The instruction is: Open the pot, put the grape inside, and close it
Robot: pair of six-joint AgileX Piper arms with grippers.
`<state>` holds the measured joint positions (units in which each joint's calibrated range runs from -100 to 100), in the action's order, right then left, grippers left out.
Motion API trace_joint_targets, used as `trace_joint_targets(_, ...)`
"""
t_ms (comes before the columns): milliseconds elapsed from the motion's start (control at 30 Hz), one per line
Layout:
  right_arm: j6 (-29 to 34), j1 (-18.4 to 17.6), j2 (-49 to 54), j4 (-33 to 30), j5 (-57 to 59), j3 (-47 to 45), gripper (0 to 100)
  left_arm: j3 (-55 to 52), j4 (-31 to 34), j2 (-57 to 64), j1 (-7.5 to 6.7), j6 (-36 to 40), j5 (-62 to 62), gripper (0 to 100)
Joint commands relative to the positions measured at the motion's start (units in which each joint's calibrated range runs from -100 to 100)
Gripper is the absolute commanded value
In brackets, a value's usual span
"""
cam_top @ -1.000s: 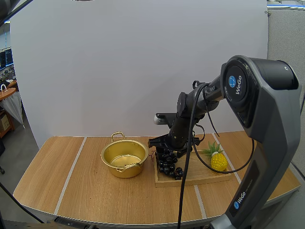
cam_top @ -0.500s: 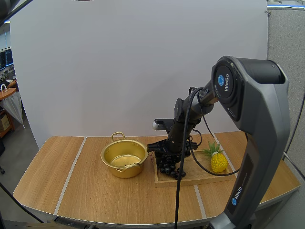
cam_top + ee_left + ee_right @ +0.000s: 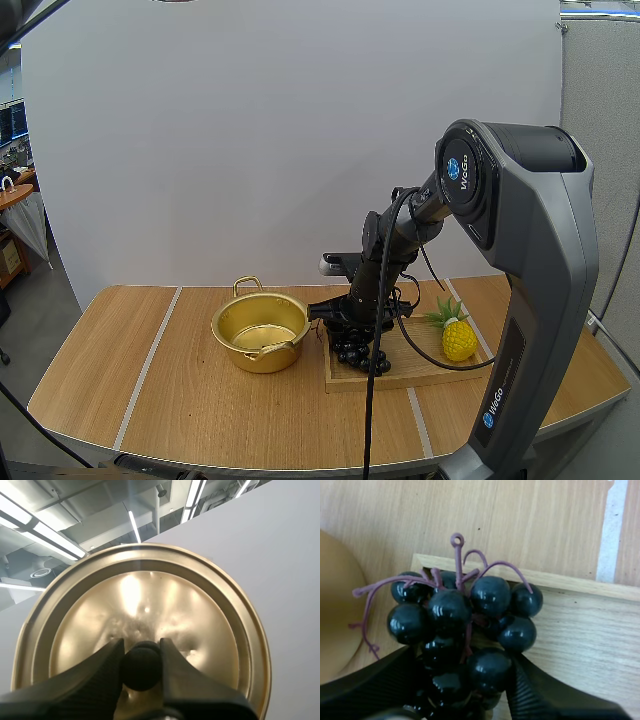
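The grapes lie on the corner of the tray nearest the pot. Their purple stems curl up and out over the tray's edge towards the counter. The right fingers stand wide apart with the bunch between them, one on the pot side and one on the far side. The lower berries sit in the gap and the upper berries and stems rise clear of the tips. The ribbed inner faces come right up to the outer berries, but whether they press on them cannot be told.

From the high view, the grapes are a dark cluster at the tray's left end. The right fingers are low over them at the end of the arm, which reaches down from the right. The pot stands open on the counter just left of the tray, its gold inside bare. A pineapple sits at the tray's right end, well apart from the bunch.

The left fingers are closed narrowly on the black knob of the gold lid, pinching it from both sides. The lid's round face spreads beyond the tips.
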<state>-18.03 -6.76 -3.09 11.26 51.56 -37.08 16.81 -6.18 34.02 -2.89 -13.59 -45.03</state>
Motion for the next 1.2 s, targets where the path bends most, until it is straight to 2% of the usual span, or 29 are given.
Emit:
trace_joint_targets(0,-0.15,0.01,0.33,-2.18,0.88,-0.65,0,0.42,0.72,0.31,-0.13,0.53,3.08,0)
trace_joint_targets(700,-0.15,0.01,27.51,-2.18,8.89,-0.65,0,0.42,0.72,0.31,-0.13,0.53,3.08,0)
trace_joint_targets(1000,-1.30,0.01,34.75,-1.88,12.55,-0.50,0,0.42,0.72,0.31,-0.13,0.53,3.08,0)
trace_joint_targets(1167,-3.14,-1.01,35.33,-1.04,19.66,4.38,0,0.42,0.72,0.31,-0.13,0.53,3.08,0)
